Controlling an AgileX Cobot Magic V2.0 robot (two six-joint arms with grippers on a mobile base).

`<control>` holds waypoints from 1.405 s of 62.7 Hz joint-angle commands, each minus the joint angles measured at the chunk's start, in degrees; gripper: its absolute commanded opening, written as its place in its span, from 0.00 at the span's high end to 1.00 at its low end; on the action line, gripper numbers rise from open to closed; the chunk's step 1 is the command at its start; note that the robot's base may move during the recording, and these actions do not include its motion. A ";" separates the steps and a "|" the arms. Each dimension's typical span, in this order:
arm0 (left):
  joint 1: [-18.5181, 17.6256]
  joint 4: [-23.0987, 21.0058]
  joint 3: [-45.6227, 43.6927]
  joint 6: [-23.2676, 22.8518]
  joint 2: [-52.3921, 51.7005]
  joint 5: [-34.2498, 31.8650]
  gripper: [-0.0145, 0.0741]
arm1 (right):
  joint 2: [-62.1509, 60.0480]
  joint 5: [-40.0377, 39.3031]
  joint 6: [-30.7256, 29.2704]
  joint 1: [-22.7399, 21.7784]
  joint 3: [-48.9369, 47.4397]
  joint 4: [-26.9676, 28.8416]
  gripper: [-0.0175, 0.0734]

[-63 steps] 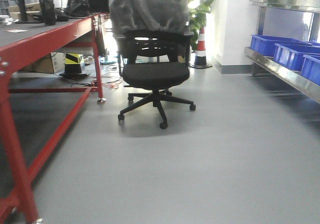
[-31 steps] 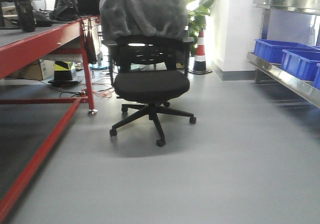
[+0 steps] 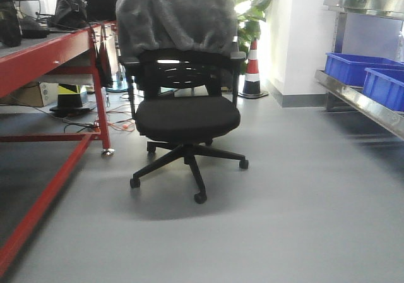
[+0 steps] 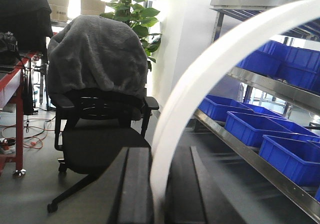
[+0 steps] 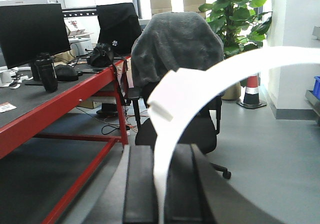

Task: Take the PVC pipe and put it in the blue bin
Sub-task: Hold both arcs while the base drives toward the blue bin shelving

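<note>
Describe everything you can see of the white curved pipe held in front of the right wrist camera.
The PVC pipe is white, smooth, plastic-looking, bent in a broad arc. Its narrow lower part rises from between the fingers of the right gripper, closed on it, to a thicker, blocky collar; a wider stretch then sweeps up and right, out of the picture, so that end is unseen. Only the gripper touches it.
</note>
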 commanded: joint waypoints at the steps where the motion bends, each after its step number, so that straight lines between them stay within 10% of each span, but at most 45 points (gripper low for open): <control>1: -0.24 -0.45 -0.12 -0.15 -0.40 -1.20 0.96 | -0.22 -1.15 -0.19 0.21 0.08 -0.83 0.99; 88: -0.24 -0.45 -0.12 -0.15 -0.40 -1.20 0.96 | -0.22 -1.15 -0.19 0.21 0.08 -0.83 0.99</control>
